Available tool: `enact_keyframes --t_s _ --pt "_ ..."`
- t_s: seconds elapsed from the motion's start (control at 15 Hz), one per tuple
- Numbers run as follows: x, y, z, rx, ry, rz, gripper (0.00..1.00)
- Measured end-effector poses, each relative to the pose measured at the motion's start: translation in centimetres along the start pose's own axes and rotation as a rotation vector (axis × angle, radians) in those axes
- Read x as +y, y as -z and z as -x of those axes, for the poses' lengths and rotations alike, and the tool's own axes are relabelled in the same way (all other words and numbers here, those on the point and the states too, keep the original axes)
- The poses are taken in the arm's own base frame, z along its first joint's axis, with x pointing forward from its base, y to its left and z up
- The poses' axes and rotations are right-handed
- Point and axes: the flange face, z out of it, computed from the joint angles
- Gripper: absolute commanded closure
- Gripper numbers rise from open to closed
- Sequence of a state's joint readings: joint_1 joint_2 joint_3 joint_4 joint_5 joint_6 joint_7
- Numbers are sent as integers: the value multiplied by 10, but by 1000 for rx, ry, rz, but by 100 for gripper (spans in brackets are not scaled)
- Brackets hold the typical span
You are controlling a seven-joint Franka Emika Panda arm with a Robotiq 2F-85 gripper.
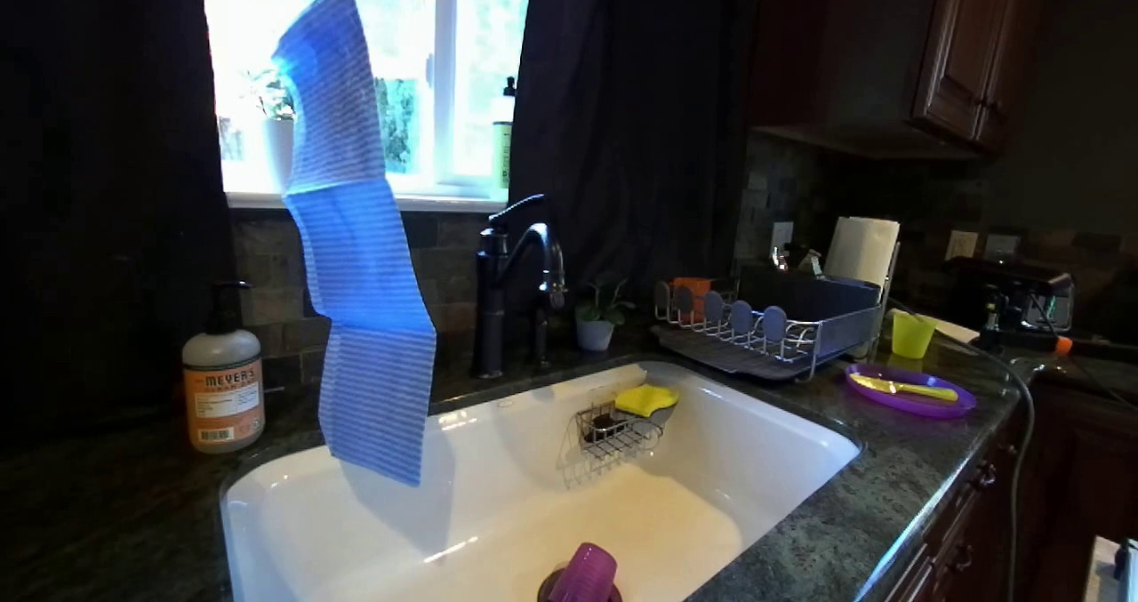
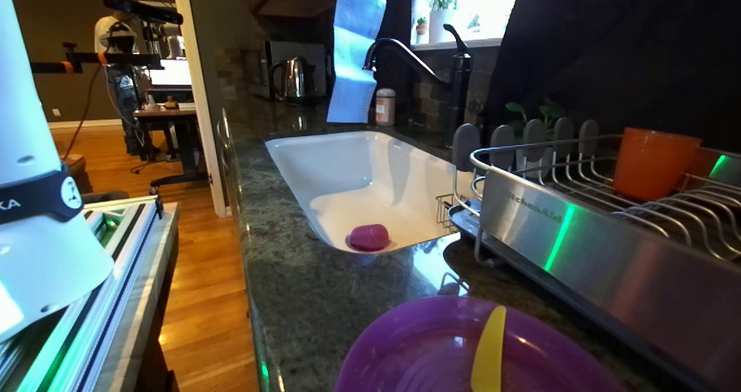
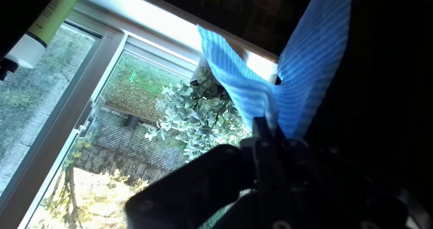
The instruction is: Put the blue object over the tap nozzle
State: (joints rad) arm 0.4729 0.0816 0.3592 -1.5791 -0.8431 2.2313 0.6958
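One long, limp, light-blue cloth with a fine striped weave hung in front of the white-framed window in an exterior view, its top running out of sight. The black metal gripper, seen in the wrist view, was pressed together, pinching a gathered fold of the cloth; beyond the pinch a short flap stuck out to a pointed corner, and a longer stretch ran past the edge of that view. The near-black metal tap, with an arched spout and a lever, stood behind the rectangular white sink. The cloth hung to one side of the tap, apart from it, its lower edge showing against the sink's back wall. In an exterior view the cloth appeared behind the tip of the spout. A small magenta cup lay tipped over in the sink. A bright yellow sponge rested on a wire caddy against the sink's wall. A metal dish rack holding an orange cup stood on the dark stone counter, near a round purple plate bearing a yellow knife.
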Motion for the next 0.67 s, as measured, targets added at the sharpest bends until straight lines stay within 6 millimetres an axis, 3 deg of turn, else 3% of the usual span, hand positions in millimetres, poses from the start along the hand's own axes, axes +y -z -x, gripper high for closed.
enact_keyframes --t_s 0.27,0.67 --pt "2 0 -1 2 -6 -1 100" --pt "26 16 -3 19 -95 25 100"
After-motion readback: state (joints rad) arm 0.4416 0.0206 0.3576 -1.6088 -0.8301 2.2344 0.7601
